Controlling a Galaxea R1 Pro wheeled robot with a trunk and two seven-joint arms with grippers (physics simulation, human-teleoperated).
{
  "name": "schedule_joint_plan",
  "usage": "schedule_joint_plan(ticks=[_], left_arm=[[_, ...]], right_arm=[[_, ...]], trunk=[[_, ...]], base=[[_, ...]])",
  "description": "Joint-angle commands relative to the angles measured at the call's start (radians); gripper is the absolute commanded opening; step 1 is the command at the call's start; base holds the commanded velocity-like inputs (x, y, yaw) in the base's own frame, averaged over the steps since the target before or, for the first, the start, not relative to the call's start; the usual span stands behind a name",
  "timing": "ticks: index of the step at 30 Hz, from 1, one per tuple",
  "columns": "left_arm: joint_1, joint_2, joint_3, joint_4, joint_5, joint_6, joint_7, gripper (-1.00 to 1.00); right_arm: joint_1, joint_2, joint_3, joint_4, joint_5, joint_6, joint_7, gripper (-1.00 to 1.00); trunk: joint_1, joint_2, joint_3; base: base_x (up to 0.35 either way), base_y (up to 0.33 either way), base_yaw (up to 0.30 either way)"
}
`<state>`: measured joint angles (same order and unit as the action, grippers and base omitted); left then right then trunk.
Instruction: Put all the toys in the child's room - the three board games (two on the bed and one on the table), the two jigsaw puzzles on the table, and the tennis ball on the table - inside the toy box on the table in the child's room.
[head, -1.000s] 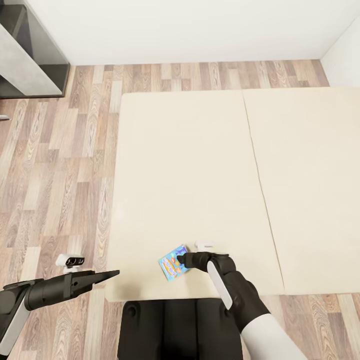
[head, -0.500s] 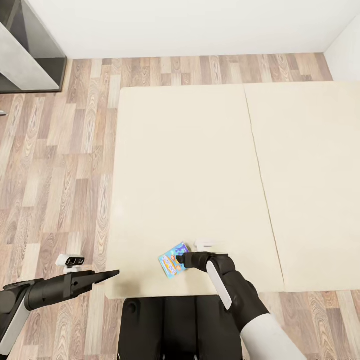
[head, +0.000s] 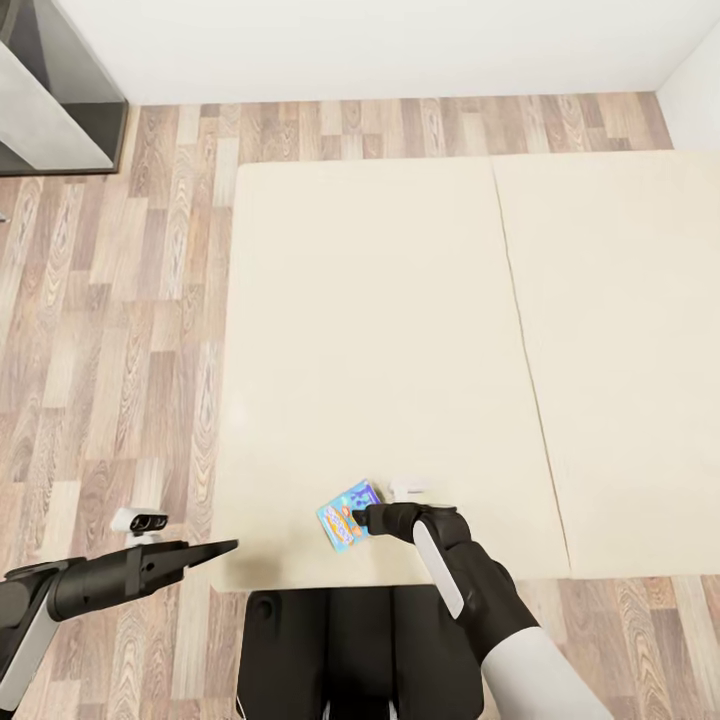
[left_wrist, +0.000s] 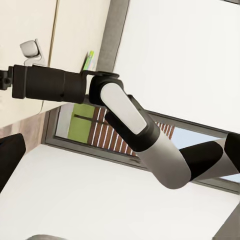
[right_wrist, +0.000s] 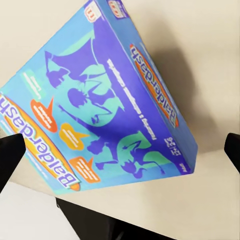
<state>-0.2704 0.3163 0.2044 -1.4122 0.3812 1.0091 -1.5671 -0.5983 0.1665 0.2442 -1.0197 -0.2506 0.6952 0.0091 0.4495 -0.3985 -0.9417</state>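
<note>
A blue board game (head: 345, 513) lies near the front edge of the cream bed (head: 400, 330). My right gripper (head: 362, 517) is at its right edge. In the right wrist view the blue printed box (right_wrist: 100, 100) sits between the open fingertips (right_wrist: 10, 155); one overlaps the box's edge, the other stands apart from it. My left gripper (head: 225, 547) hangs over the wooden floor left of the bed, open and holding nothing. A corner of a shelf unit shows at the far left. The toy box, jigsaw puzzles and tennis ball are out of view.
Wooden floor (head: 120, 330) runs left of and behind the bed up to a white wall (head: 380, 50). My dark base (head: 340, 650) stands against the bed's front edge. The left wrist view takes in my right arm (left_wrist: 130, 120) from the side.
The whole head view has slid a little, so the camera has moved. Both grippers and the blue box keep the same places relative to each other.
</note>
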Motion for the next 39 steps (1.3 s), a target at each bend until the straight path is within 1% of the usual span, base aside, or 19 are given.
schedule_joint_plan(ticks=[1, 4, 9, 10, 13, 15, 17, 18, 19, 20, 22, 23, 26, 28, 35, 39], left_arm=[[0.0, 0.002, 0.002, 0.0, 0.001, 0.011, -0.004, 1.0], [0.0, 0.004, 0.014, -0.001, 0.004, 0.012, -0.004, 1.0], [0.0, 0.014, 0.056, 0.0, 0.01, 0.014, -0.004, 1.0], [0.0, 0.019, 0.065, -0.001, 0.01, 0.014, -0.004, 1.0], [0.0, 0.03, 0.076, 0.0, 0.011, 0.015, -0.004, 1.0], [0.001, 0.047, 0.081, -0.001, 0.012, 0.015, -0.004, 1.0], [0.002, 0.058, 0.083, -0.001, 0.013, 0.015, -0.004, 1.0], [0.003, 0.07, 0.084, 0.0, 0.016, 0.015, -0.004, 1.0], [0.004, 0.076, 0.084, 0.0, 0.02, 0.016, -0.004, 1.0], [0.005, 0.086, 0.085, 0.0, 0.032, 0.015, -0.004, 1.0], [0.005, 0.095, 0.085, 0.001, 0.049, 0.015, -0.004, 1.0], [0.006, 0.101, 0.085, 0.002, 0.069, 0.015, -0.004, 1.0], [0.006, 0.108, 0.085, 0.002, 0.098, 0.014, -0.004, 1.0], [0.006, 0.111, 0.085, 0.002, 0.111, 0.013, -0.004, 1.0], [0.007, 0.113, 0.086, 0.002, 0.119, 0.013, -0.004, 1.0], [0.007, 0.113, 0.085, 0.002, 0.12, 0.012, -0.004, 1.0]], right_arm=[[0.0, 0.0, 0.0, -0.002, 0.001, 0.005, 0.001, 1.0], [-0.001, 0.001, 0.0, -0.004, 0.001, 0.004, 0.001, 1.0], [-0.001, -0.001, 0.0, -0.005, 0.001, 0.004, 0.002, 1.0], [-0.001, -0.001, 0.0, -0.005, 0.001, 0.004, 0.002, 1.0], [-0.001, -0.001, 0.0, -0.006, 0.001, 0.004, 0.003, 1.0], [-0.001, 0.0, 0.0, -0.006, 0.001, 0.004, 0.003, 1.0], [0.0, 0.0, 0.0, -0.008, 0.002, 0.003, 0.002, 1.0], [-0.001, 0.001, 0.001, -0.01, 0.002, 0.004, 0.002, 1.0], [-0.001, 0.001, 0.001, -0.011, 0.002, 0.004, 0.002, 1.0], [-0.001, 0.002, 0.001, -0.012, 0.002, 0.004, 0.001, 1.0], [-0.001, 0.004, 0.001, -0.013, 0.001, 0.004, -0.001, 1.0], [-0.002, 0.008, 0.001, -0.013, 0.001, 0.003, -0.002, 1.0], [-0.006, 0.008, 0.001, -0.016, 0.002, 0.003, -0.005, 1.0], [-0.008, 0.008, -0.001, -0.017, 0.004, 0.002, -0.008, 1.0], [-0.012, 0.008, -0.003, -0.02, 0.001, -0.006, -0.007, 1.0], [-0.011, 0.008, -0.001, -0.018, 0.005, -0.058, -0.004, 1.0]], trunk=[[0.001, -0.002, -0.002], [0.001, -0.002, -0.003], [0.001, -0.002, -0.003], [0.001, -0.002, -0.003], [0.001, -0.002, -0.004], [0.001, -0.002, -0.004], [0.001, -0.002, -0.004], [0.001, -0.002, -0.004], [0.001, -0.002, -0.004], [0.001, -0.002, -0.004], [0.001, -0.002, -0.004], [0.001, -0.002, -0.004], [0.001, -0.002, -0.004], [0.001, -0.002, -0.004], [0.001, -0.002, -0.004], [0.001, -0.002, -0.004]], base=[[0.0, 0.0, 0.0], [0.0, 0.0, 0.0], [0.0, 0.0, 0.0], [0.0, 0.0, 0.0], [0.0, 0.0, 0.0], [0.0, 0.0, 0.0], [0.0, 0.0, 0.0], [0.0, 0.0, 0.0], [0.0, 0.0, 0.0], [0.0, 0.0, 0.0], [0.0, 0.0, 0.0], [0.0, 0.0, 0.0], [0.0, 0.0, 0.0], [0.0, 0.0, 0.0], [0.0, 0.0, 0.0], [0.0, 0.0, 0.0]])
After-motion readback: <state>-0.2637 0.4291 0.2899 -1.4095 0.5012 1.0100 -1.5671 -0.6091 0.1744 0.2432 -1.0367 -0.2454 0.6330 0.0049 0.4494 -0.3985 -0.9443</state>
